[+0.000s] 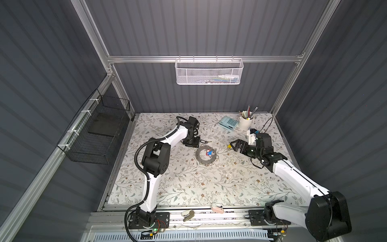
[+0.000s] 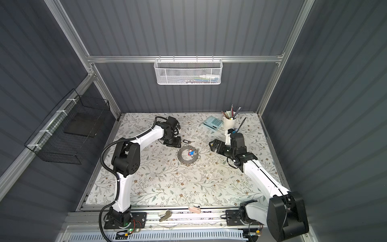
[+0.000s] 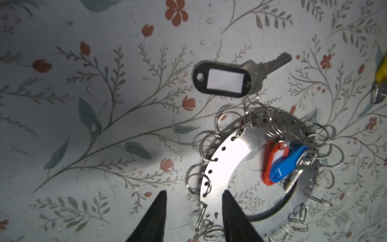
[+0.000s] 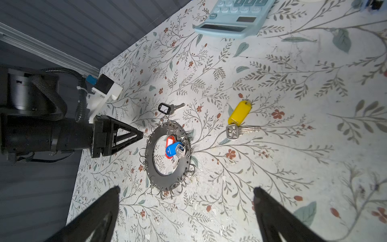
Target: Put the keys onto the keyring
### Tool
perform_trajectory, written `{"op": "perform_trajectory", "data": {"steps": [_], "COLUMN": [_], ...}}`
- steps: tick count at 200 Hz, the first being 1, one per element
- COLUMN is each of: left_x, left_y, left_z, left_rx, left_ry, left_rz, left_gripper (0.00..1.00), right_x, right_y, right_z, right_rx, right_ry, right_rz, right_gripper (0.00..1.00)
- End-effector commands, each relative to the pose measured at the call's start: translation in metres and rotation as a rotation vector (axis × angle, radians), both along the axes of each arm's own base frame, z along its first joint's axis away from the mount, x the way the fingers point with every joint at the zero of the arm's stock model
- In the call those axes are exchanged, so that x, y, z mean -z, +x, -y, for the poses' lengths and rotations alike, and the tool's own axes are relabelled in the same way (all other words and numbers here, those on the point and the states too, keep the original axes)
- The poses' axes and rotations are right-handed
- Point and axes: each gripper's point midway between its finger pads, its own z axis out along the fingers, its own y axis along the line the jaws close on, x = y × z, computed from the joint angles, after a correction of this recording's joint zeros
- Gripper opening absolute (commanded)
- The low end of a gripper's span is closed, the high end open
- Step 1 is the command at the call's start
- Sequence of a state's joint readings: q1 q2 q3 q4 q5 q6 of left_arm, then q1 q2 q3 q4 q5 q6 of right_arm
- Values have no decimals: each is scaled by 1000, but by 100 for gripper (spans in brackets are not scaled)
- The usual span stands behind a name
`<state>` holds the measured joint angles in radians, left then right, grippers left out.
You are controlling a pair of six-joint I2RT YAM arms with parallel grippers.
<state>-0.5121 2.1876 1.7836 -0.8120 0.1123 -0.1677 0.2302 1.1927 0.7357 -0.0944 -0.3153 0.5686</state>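
The flat grey keyring [image 4: 167,181], fringed with wire loops, lies mid-desk toward the back edge. A red-tagged key [image 4: 169,140] and a blue-tagged key [image 4: 172,149] sit in its opening. A black-tagged key [image 3: 222,79] lies just behind it, and a yellow-tagged key [image 4: 239,113] lies apart, toward the right edge. The left claw [image 3: 194,192] and right claw [image 4: 187,188] hang spread and empty. A calculator [image 4: 232,21] sits back-right.

Both top views look steeply down from high above the near edge of the counter [image 1: 188,188], taking in its whole surface in nearly equal framing. The left wrist camera hangs close over the counter, facing down past the left claw [image 3: 194,191] onto the keyring [image 3: 226,159] and the black-tagged key [image 3: 222,80]. The right wrist camera sits farther off, looking slantwise past the right claw [image 4: 186,188] at the same keyring, that key and the left claw; the keyring and key appear in all four views.
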Motion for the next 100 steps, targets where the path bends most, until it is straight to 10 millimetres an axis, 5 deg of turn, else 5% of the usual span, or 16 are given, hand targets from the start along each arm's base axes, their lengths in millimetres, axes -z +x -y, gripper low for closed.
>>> {"op": "perform_trajectory", "data": {"steps": [1,100], "left_x": [-10,-6], "left_y": [-1,14], "left_z": [15,46], "left_rx": [22,-10], "left_ry": [51,170], "left_rz": [48,197], "left_gripper": [42,31], "right_x": [-1,0], "right_y": [-3,-11], "right_z": [-2,0], "right_rx": [-5,-6], "right_ry": [15,4], "right_rz": [12,20], "right_gripper": [99,99]}}
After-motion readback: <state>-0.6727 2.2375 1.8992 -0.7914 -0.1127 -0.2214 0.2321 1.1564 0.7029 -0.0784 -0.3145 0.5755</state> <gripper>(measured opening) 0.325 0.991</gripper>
